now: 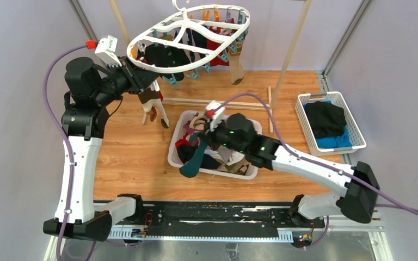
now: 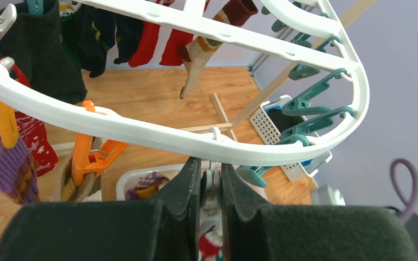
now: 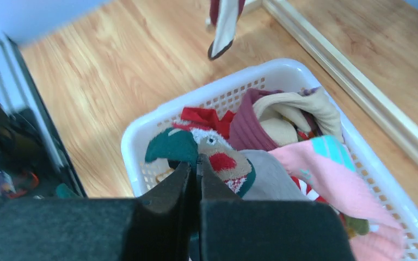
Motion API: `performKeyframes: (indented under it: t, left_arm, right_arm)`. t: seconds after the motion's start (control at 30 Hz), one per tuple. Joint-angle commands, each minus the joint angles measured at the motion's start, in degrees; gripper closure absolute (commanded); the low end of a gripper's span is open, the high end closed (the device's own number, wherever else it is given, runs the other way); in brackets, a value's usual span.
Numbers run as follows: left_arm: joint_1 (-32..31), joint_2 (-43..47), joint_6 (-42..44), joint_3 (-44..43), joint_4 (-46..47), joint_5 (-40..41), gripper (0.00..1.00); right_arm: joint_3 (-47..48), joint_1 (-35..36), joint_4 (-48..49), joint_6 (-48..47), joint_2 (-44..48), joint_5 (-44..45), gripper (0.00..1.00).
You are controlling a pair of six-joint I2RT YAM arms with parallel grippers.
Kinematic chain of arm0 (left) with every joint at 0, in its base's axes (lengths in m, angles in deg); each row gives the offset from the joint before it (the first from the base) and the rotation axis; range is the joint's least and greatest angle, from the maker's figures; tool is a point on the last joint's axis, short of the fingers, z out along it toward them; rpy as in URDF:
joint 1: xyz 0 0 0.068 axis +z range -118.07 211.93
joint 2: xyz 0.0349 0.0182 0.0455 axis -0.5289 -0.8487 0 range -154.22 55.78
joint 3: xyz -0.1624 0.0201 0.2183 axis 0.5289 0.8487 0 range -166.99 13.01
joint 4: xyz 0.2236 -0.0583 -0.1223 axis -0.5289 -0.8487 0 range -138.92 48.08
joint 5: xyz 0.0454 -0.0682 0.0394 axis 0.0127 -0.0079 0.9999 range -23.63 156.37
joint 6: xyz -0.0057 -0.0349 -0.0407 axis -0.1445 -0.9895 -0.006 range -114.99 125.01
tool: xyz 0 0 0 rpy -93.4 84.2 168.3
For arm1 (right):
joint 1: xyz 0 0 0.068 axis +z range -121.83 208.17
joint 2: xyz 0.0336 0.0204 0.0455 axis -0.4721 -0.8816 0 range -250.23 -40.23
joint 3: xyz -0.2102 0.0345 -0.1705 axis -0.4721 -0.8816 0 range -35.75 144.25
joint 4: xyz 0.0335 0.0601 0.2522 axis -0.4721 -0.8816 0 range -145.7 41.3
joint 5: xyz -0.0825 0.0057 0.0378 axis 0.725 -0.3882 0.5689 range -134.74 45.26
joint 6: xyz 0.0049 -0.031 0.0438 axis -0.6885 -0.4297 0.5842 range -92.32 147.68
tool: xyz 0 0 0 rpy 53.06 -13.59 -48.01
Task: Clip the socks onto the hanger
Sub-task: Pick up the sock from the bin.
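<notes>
The white oval hanger (image 1: 190, 38) hangs at the top centre with several socks clipped on its orange and teal pins. My left gripper (image 1: 140, 76) is at its near left rim (image 2: 141, 130), shut on a pale clothespin (image 2: 211, 185) that dangles from the rim. A brown, white and red sock (image 1: 151, 103) hangs below it. My right gripper (image 1: 209, 133) is over the sock basket (image 1: 173, 157), shut (image 3: 197, 163) on a teal sock, which dangles over the basket's front (image 1: 192, 162).
The basket (image 3: 136, 130) holds several more socks, pink, maroon, beige and red. A second white basket (image 1: 303, 117) at the right holds black and blue folded clothes (image 1: 326, 119). The wooden pole frame (image 1: 295, 43) and its base bar (image 1: 223, 103) stand behind.
</notes>
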Motion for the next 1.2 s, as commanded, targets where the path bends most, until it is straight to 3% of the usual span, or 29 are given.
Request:
performKeyframes:
  t: [0.0, 0.13, 0.27, 0.4, 0.47, 0.63, 0.7, 0.83, 0.93, 1.17]
  left_arm:
    - [-0.3, 1.0, 0.6, -1.6, -1.2, 0.3, 0.91]
    - [-0.3, 1.1, 0.2, -1.4, -1.3, 0.1, 0.91]
    - [-0.3, 1.3, 0.7, -1.9, -1.4, 0.3, 0.91]
    - [-0.3, 1.5, 1.2, -2.3, -2.0, 0.4, 0.91]
    - [-0.3, 1.4, 1.1, -2.3, -2.0, 0.3, 0.91]
    - [-0.3, 1.5, 1.2, -2.4, -2.1, 0.2, 0.91]
    - [-0.3, 1.5, 1.4, -2.4, -2.1, 0.2, 0.91]
    - [-0.3, 1.2, 1.2, -2.3, -2.0, 0.1, 0.91]
    - [-0.3, 1.2, 1.1, -2.2, -1.9, 0.0, 0.91]
    - [-0.3, 1.2, 1.2, -2.1, -2.0, -0.1, 0.91]
  right_arm:
    - [-17.7, -7.0, 35.3, 24.7, 5.8, -18.1, 1.0]
    - [-21.9, -9.1, 46.5, 33.1, 5.1, -22.2, 1.0]
    - [-25.0, -9.6, 64.7, 42.7, 0.0, -28.0, 1.0]
    - [-24.9, -10.5, 71.5, 54.6, -6.3, -28.2, 1.0]
    - [-25.5, -11.5, 69.7, 58.0, -8.1, -25.8, 1.0]
    - [-27.4, -12.1, 39.5, 56.3, -2.2, -8.8, 0.99]
    - [-29.7, -12.2, 37.4, 56.3, 0.0, -5.6, 0.95]
    - [-30.6, -12.2, 30.3, 54.6, 2.2, -3.0, 0.75]
    - [-30.9, -12.7, 28.1, 53.2, 2.6, -3.0, 0.66]
    - [-24.1, -12.8, 20.8, 37.3, 4.5, -4.0, 0.51]
